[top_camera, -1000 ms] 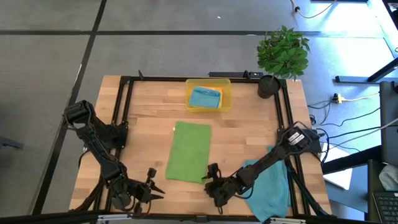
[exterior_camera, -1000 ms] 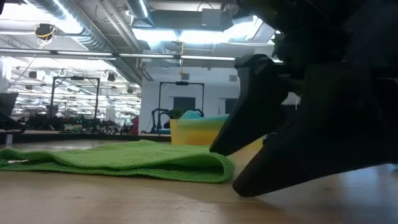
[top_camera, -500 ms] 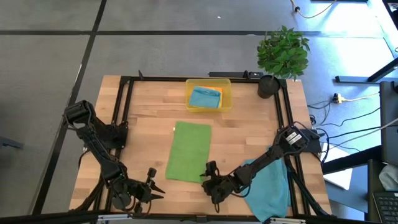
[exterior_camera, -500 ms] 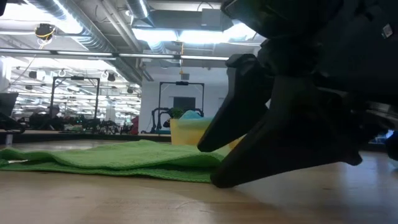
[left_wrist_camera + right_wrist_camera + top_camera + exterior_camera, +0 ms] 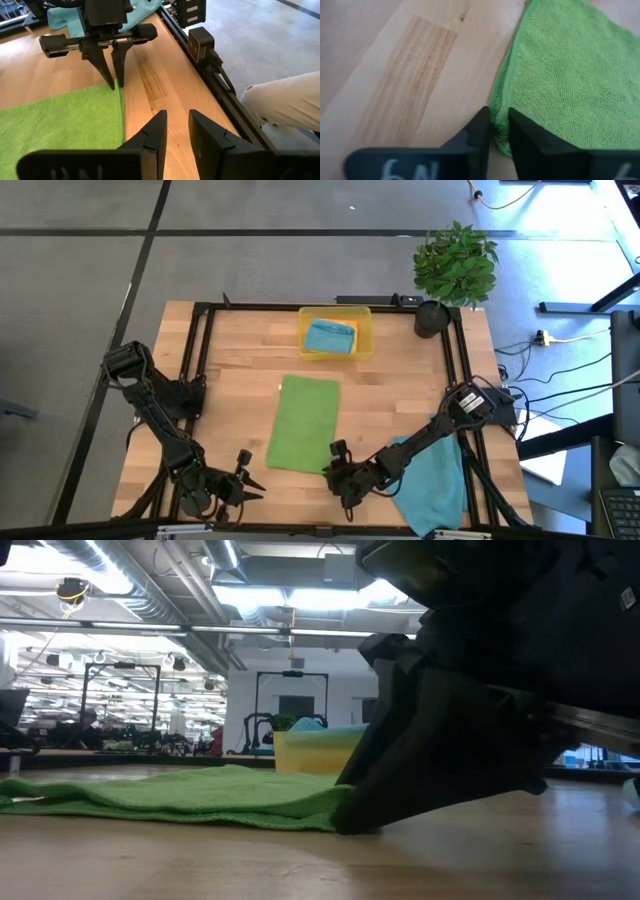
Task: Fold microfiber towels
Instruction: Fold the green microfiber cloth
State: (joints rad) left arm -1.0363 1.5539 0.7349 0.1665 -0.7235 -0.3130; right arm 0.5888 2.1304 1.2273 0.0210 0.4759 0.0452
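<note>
The right gripper [image 5: 338, 467] sits at the near right corner of the folded towel [image 5: 303, 423], whose edge lies between its fingers [image 5: 525, 145], one finger on the cloth, the other on the bare table [image 5: 400, 395] just beside it. Behind the fingers, across the towel's length, stands a tray [image 5: 335, 332] with folded towels [image 5: 330, 337] in it. To the right of the fingers a loose towel [image 5: 435, 485] lies under that arm. The left gripper [image 5: 245, 477] rests well left of them, off the cloth.
</note>
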